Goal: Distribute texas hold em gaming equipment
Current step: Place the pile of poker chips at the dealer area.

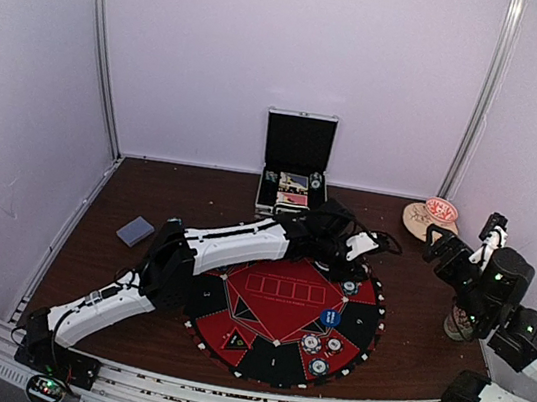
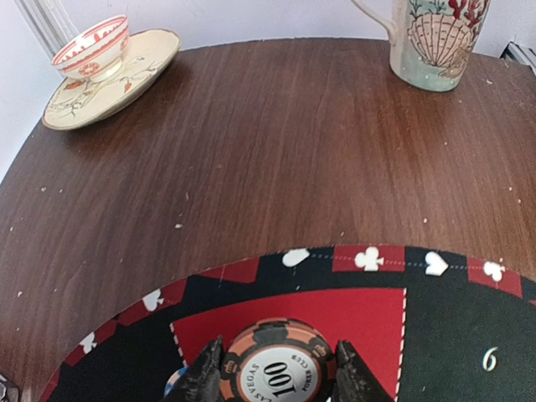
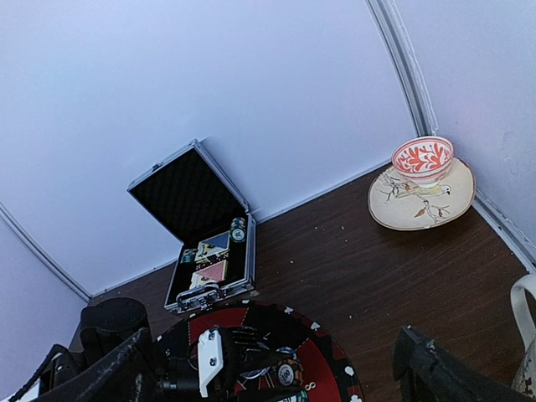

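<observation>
Orange-edged round poker chip marked 100 [image 2: 275, 368] sits clamped in the left gripper [image 2: 272, 381], low over the far right of the one round red-and-black felt mat [image 1: 273, 308]. On the mat's right side lie four chips [image 1: 311, 344] and one blue marker disc [image 1: 329, 317]. One grey-blue card pack [image 1: 135, 232] lies near the left edge. The right gripper [image 1: 464, 235] is spread wide and empty, over the right edge beside one patterned mug [image 1: 458, 320].
</observation>
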Action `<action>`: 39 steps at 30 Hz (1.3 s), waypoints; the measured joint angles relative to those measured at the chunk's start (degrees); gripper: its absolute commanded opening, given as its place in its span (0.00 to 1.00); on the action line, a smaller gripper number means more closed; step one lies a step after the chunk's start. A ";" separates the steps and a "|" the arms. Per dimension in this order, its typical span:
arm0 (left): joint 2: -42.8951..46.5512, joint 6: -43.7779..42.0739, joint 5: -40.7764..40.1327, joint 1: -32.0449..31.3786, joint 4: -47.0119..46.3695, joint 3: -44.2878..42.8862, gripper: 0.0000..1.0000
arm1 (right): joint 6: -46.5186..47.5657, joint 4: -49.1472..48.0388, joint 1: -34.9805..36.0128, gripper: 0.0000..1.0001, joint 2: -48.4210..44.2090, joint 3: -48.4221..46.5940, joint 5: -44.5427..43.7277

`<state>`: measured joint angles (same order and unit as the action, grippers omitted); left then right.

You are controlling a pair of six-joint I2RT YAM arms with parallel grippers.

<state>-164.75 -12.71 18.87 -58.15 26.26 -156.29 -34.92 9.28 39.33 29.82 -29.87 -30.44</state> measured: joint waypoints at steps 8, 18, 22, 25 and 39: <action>-2.27 1.09 0.15 -2.38 -4.04 -1.68 0.23 | 0.00 0.37 0.00 0.99 -1.05 0.00 0.44; -2.97 1.11 -1.49 -3.96 -5.29 -1.68 0.23 | 0.04 0.39 0.00 0.99 -2.29 0.00 0.68; -2.97 1.05 -3.37 -3.93 -5.31 -1.49 0.23 | 0.04 0.39 0.00 1.00 -2.58 0.00 0.79; -2.97 0.98 -4.42 -3.93 -5.40 -0.85 0.23 | 0.04 0.37 0.00 0.99 -2.58 0.00 0.87; -3.08 0.63 -4.94 -3.93 -5.29 1.81 0.27 | 0.13 0.39 0.00 0.99 -2.58 0.00 0.90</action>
<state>-167.83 -12.08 13.93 -62.08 20.97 -154.47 -34.79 9.67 39.33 27.24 -29.87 -29.54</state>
